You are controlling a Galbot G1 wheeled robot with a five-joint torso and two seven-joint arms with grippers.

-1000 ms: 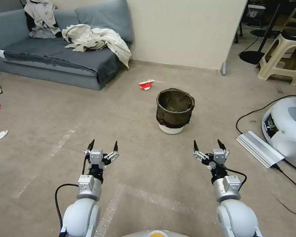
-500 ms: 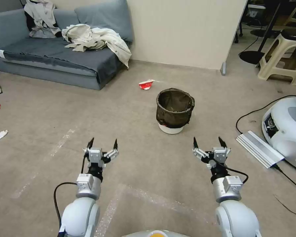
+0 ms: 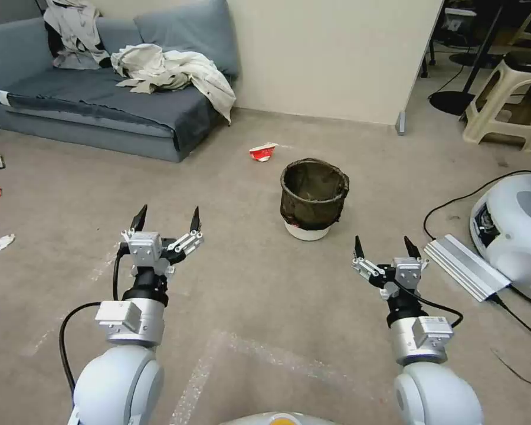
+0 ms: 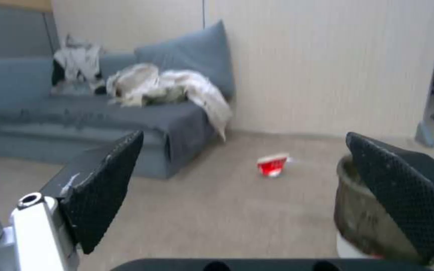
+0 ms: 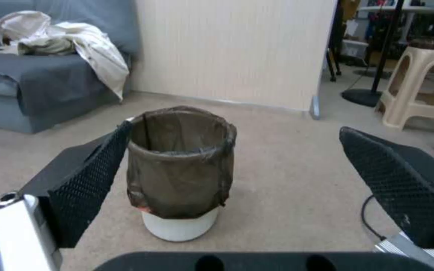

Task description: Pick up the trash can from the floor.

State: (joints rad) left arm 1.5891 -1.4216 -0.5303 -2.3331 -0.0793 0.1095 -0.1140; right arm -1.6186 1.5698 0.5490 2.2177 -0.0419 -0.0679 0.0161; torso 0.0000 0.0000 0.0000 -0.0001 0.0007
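Observation:
The trash can (image 3: 313, 198) is a small round white bin with a dark bag folded over its rim, standing upright on the beige floor (image 3: 248, 283). It also appears in the right wrist view, trash can (image 5: 179, 173), and partly behind a finger in the left wrist view, trash can (image 4: 362, 218). My left gripper (image 3: 166, 216) hangs open above the floor, well to the left of the can and nearer me. My right gripper (image 3: 383, 244) is open too, short of the can and slightly to its right. Neither holds anything.
A red-white wrapper (image 3: 262, 151) lies beyond the can. A grey sofa (image 3: 100, 100) with clothes stands at the back left, a wall panel (image 3: 336, 59) behind. A white device (image 3: 513, 230), a cable and a flat white bar (image 3: 463, 265) lie at the right. Small litter (image 3: 0, 242) dots the left floor.
My left gripper has risen and moved forward and leftward. My right gripper has shifted slightly to the right. The trash can has stayed put.

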